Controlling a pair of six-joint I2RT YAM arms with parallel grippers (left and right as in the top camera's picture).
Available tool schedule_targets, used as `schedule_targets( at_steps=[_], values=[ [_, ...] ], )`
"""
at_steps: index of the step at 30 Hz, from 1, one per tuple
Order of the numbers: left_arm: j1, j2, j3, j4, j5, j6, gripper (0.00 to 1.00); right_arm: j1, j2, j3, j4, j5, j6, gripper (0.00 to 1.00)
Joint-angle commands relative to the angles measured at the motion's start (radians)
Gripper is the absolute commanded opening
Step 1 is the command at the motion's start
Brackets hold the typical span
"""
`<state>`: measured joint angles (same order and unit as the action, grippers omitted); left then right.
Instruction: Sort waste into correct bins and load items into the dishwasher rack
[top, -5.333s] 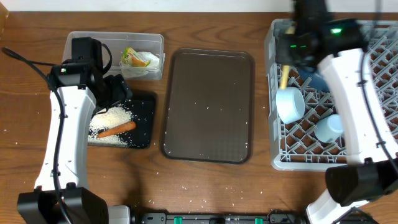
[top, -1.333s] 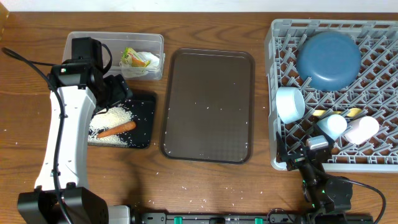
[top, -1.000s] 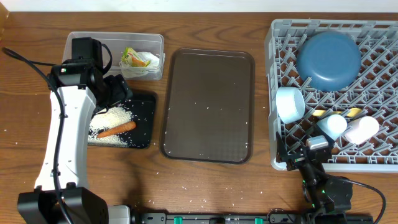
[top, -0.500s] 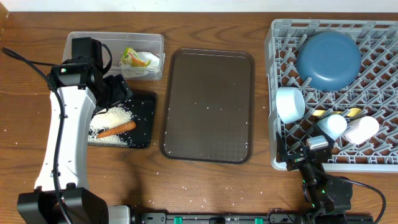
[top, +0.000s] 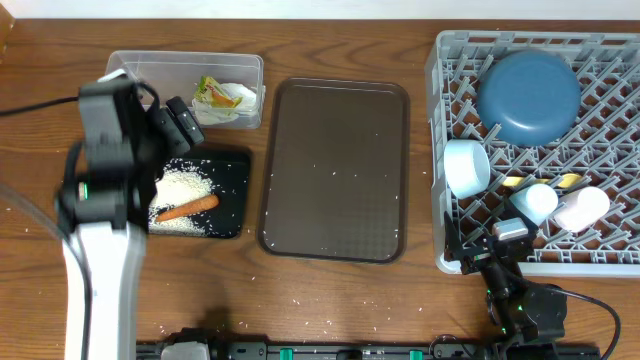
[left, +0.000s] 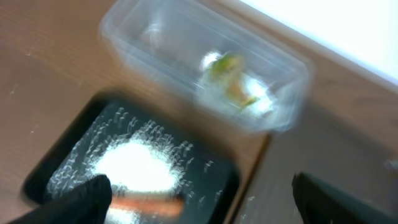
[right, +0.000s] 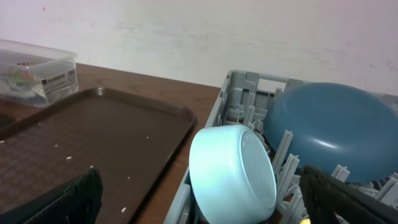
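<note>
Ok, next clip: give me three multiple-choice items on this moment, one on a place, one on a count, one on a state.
1. Where does the orange stick lie? A) in the clear tub B) on the rice in the black tray C) on the brown tray
2. How many small cups are in the rack? A) one B) two C) four
3. How is the left gripper? A) open, empty B) shut on the stick C) shut on the wrapper
Key: B, it rests on the rice; B, two lie side by side; A, its fingers stand wide apart, nothing between.
</note>
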<state>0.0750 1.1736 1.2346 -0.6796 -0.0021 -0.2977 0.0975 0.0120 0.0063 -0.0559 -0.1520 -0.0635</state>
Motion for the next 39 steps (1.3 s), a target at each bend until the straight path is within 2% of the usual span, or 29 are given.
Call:
schedule_targets(
  at_steps=[1,9,17,26,39],
  values=[
    [-0.006,-0.155,-0.162,0.152,0.103,0.140,0.95,0.008,-0.007,-0.001,-0.005,0.006,-0.013,0.99],
    [-0.006,-0.583,-0.656,0.529,0.109,0.175,0.95,0.008,-0.007,-0.001,-0.005,0.006,-0.013,0.99],
    [-0.019,-0.938,-1.009,0.686,0.107,0.174,0.95,0.008,-0.007,-0.001,-0.005,0.006,-0.013,0.99],
    [-0.029,-1.126,-1.138,0.723,0.096,0.191,0.95,0.008,-0.007,-0.001,-0.005,0.006,-0.013,0.99],
    [-0.029,-1.172,-1.178,0.724,0.099,0.220,0.95,0.008,-0.007,-0.001,-0.005,0.006,-0.013,0.99]
  ],
)
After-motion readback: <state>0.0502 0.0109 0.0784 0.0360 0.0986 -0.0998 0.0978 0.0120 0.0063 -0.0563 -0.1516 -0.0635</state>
